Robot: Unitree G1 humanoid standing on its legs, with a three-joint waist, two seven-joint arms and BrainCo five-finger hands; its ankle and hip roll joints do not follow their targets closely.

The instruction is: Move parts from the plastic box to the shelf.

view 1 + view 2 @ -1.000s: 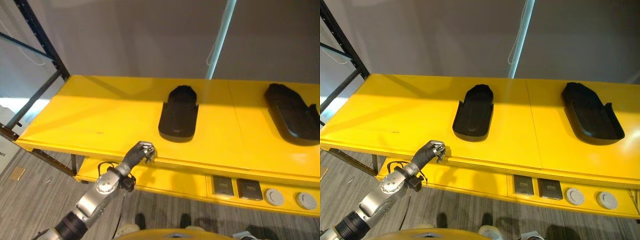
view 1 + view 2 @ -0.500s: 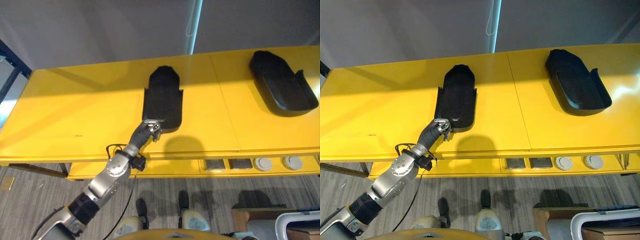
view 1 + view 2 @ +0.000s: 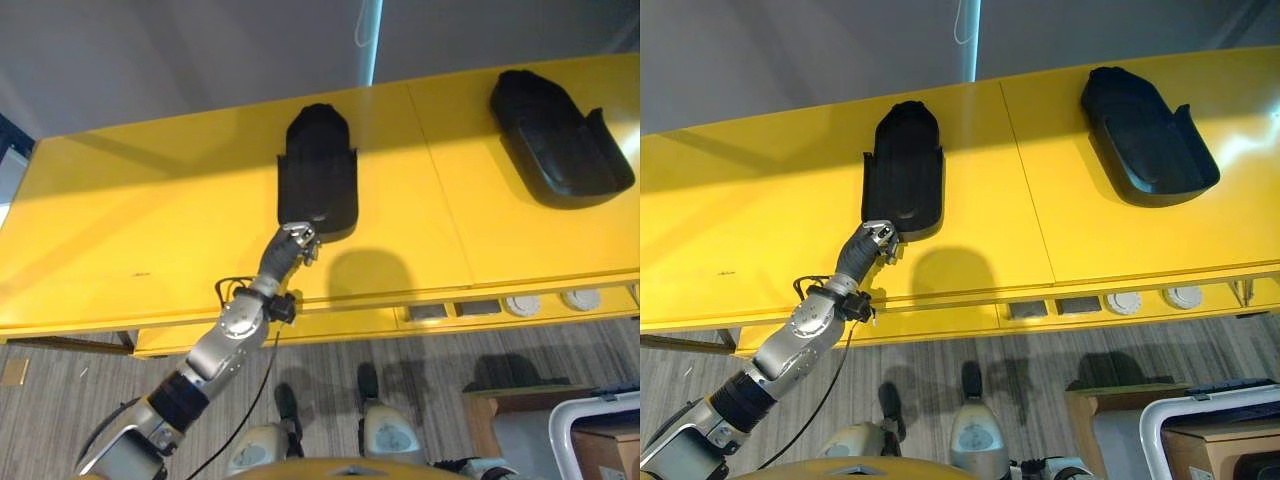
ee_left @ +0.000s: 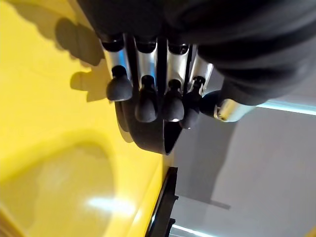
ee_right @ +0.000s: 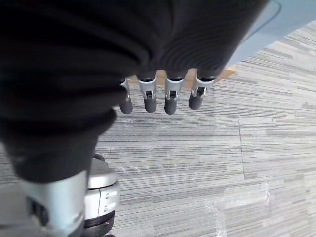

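Yellow shelf (image 3: 150, 220), left robot hand (image 3: 292, 245) curled empty beside black part (image 3: 318, 180), right robot hand (image 5: 163, 96) relaxed

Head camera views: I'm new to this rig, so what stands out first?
The bright yellow shelf dominates, with two black parts lying on it: one in the middle, another at the far right. The left robot hand sits at the middle part's near edge, fingers curled.
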